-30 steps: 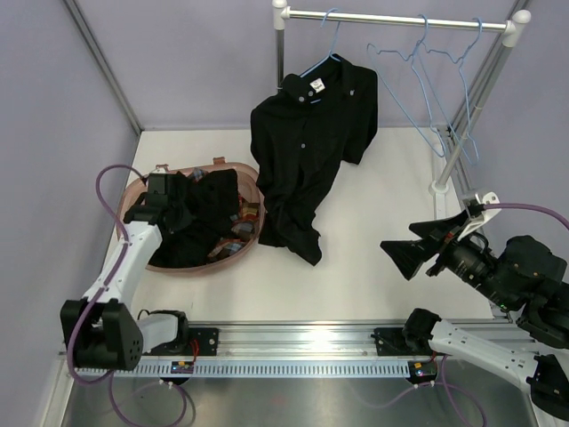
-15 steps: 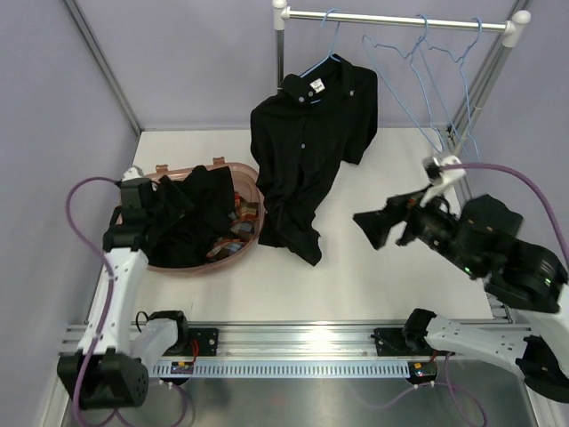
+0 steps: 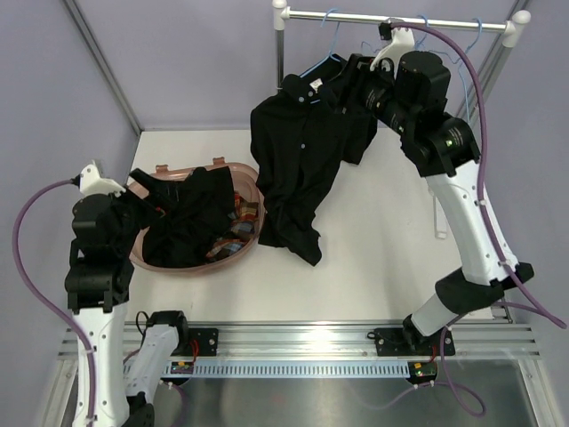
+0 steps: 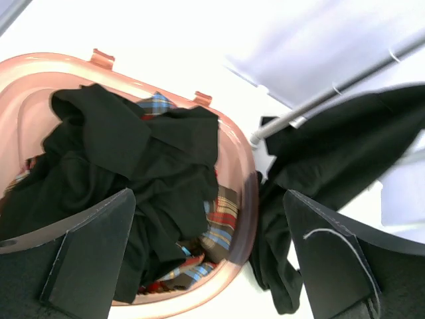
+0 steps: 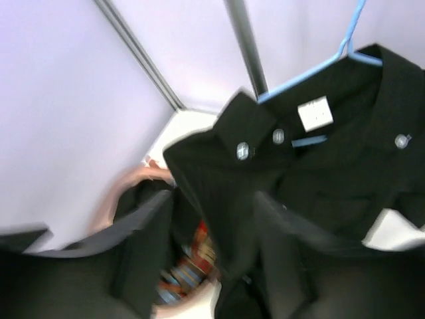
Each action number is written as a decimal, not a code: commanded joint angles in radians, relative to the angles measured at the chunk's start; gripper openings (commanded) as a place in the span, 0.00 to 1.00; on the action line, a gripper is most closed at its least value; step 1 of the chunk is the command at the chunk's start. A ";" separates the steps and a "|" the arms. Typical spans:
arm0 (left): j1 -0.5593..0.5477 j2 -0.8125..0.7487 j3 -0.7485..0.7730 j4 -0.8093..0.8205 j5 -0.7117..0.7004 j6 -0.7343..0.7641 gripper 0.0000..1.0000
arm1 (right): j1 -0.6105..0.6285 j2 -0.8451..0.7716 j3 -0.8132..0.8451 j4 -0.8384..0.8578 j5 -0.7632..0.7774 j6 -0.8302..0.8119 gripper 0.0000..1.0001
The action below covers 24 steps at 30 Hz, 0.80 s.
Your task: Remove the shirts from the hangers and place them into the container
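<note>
Right wrist view shows us a white collar label (image 5: 315, 113), too blurred to read, on the hanging black shirt (image 5: 332, 173). The right jaws stand apart by its front. The left jaws gape, empty, above the tub (image 4: 246, 173), which holds another black shirt (image 4: 133, 153) and a plaid shirt (image 4: 216, 222).

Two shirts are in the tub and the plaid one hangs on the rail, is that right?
No. The hanging shirt is black; the plaid shirt lies in the tub with the other black shirt. The top external view shows it.
</note>
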<state>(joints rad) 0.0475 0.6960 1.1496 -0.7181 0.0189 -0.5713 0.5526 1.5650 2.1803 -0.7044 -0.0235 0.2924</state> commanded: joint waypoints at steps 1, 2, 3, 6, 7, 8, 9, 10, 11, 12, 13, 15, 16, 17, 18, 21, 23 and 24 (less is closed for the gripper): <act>0.000 -0.082 -0.030 0.032 0.130 0.028 0.98 | -0.094 0.067 0.073 0.121 -0.209 0.160 0.51; 0.000 -0.101 -0.036 0.042 0.144 0.028 0.98 | -0.124 0.076 0.046 0.155 -0.264 0.187 0.51; 0.002 -0.116 -0.039 0.051 0.150 0.031 0.98 | -0.138 0.082 0.029 0.228 -0.294 0.247 0.54; 0.002 -0.145 -0.033 0.051 0.185 0.043 0.98 | -0.177 0.113 -0.043 0.383 -0.397 0.380 0.65; 0.000 -0.144 -0.030 0.049 0.209 0.047 0.98 | -0.183 0.141 -0.051 0.410 -0.415 0.407 0.66; 0.000 -0.139 -0.027 0.048 0.219 0.048 0.98 | -0.184 0.157 -0.050 0.430 -0.432 0.424 0.66; 0.000 -0.139 -0.027 0.049 0.228 0.048 0.98 | -0.184 0.173 -0.050 0.463 -0.432 0.448 0.67; 0.002 -0.141 -0.030 0.052 0.243 0.050 0.98 | -0.184 0.199 -0.051 0.483 -0.431 0.461 0.68; 0.000 -0.150 -0.037 0.057 0.246 0.048 0.98 | -0.184 0.216 -0.048 0.506 -0.423 0.481 0.67; 0.002 -0.154 -0.042 0.059 0.251 0.048 0.98 | -0.184 0.245 -0.045 0.520 -0.421 0.491 0.67; 0.002 -0.159 -0.048 0.060 0.253 0.050 0.98 | -0.186 0.256 -0.042 0.534 -0.414 0.502 0.66; 0.000 -0.171 -0.059 0.060 0.259 0.054 0.98 | -0.184 0.280 -0.050 0.580 -0.397 0.528 0.63; 0.002 -0.176 -0.060 0.060 0.260 0.056 0.98 | -0.184 0.282 -0.059 0.591 -0.366 0.533 0.62; 0.002 -0.182 -0.062 0.054 0.260 0.062 0.98 | -0.184 0.283 -0.080 0.618 -0.353 0.534 0.61; 0.000 -0.182 -0.060 0.051 0.262 0.065 0.98 | -0.184 0.277 -0.095 0.634 -0.342 0.537 0.60; 0.002 -0.190 -0.059 0.048 0.257 0.071 0.98 | -0.184 0.267 -0.154 0.680 -0.283 0.537 0.59; 0.002 -0.190 -0.059 0.048 0.265 0.070 0.98 | -0.184 0.267 -0.177 0.690 -0.242 0.530 0.59; 0.000 -0.193 -0.057 0.049 0.272 0.067 0.98 | -0.184 0.271 -0.178 0.689 -0.234 0.525 0.59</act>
<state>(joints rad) 0.0475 0.5167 1.0901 -0.7036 0.2386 -0.5217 0.3702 1.8618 2.0106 -0.1188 -0.3244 0.8085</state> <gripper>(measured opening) 0.984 0.593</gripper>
